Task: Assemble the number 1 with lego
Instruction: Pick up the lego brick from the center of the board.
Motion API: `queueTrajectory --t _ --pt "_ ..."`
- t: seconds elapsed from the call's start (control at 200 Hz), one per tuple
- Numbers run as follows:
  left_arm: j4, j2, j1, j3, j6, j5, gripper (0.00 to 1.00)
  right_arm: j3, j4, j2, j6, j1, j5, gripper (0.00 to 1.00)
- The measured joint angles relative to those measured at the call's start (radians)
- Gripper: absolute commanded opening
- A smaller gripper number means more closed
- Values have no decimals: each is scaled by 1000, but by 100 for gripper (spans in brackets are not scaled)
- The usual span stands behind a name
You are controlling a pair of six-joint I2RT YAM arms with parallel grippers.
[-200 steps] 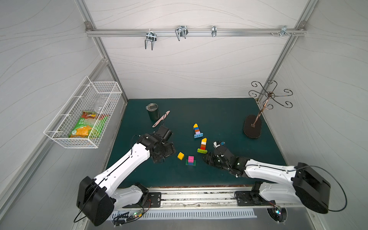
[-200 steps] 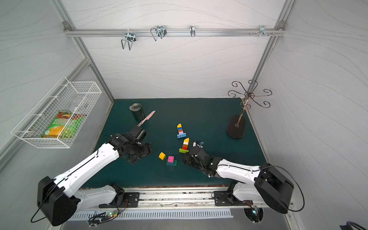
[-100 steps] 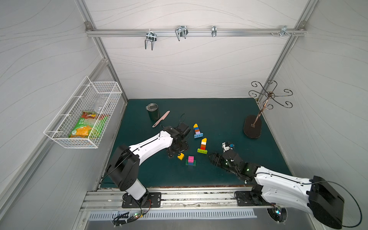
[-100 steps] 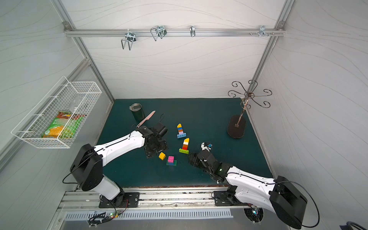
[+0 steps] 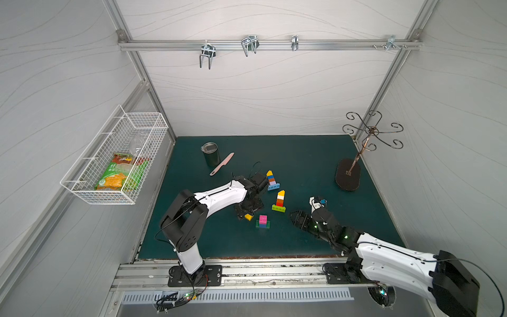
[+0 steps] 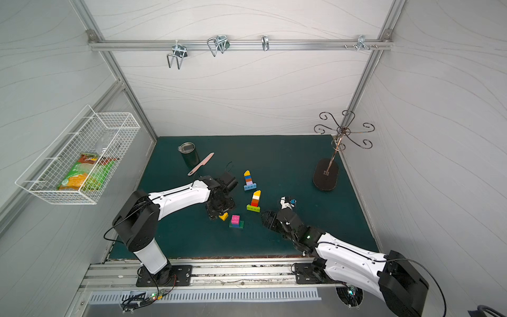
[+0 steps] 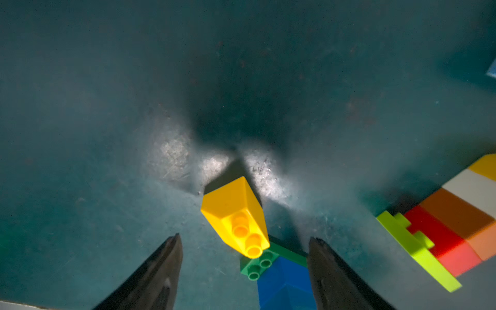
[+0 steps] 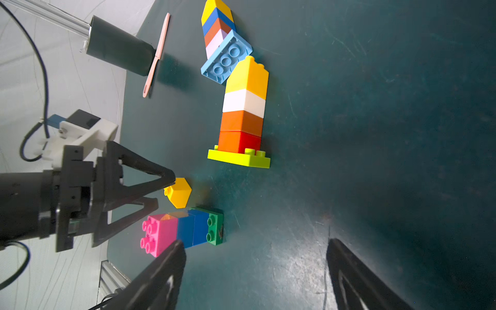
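**Left gripper** point(image 7: 244, 239): jaws spread. A small yellow sloped plastic lego brick point(image 7: 230, 206) rests on the dark green mat point(image 7: 107, 107), its studded end between the fingertips, ungripped. A pink-blue-green lego stack point(image 8: 185, 230) lies just beside the brick.

**Right gripper** point(image 8: 255, 243): jaws wide apart, empty, facing that stack. Farther ahead are a lime-based lego tower point(image 8: 243, 118) and a light-blue-based lego tower point(image 8: 217, 29).
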Motion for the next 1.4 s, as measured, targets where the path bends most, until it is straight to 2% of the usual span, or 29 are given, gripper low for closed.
queueTrajectory --t 0.675,0.795,0.976,1.146,1.396 --pt "68 36 0 -80 -22 0 51 0 8 10 0 -7 -16 85" --pt "65 36 0 -80 -13 -3 52 0 8 13 0 -7 -18 85" --pt "74 33 0 -82 7 -10 60 0 8 32 -2 -8 -19 85" --pt "93 15 4 -100 5 -10 60 0 9 45 -6 -8 -26 85" --pt "91 10 18 -104 -5 -15 55 0 12 56 -8 -8 -29 85"
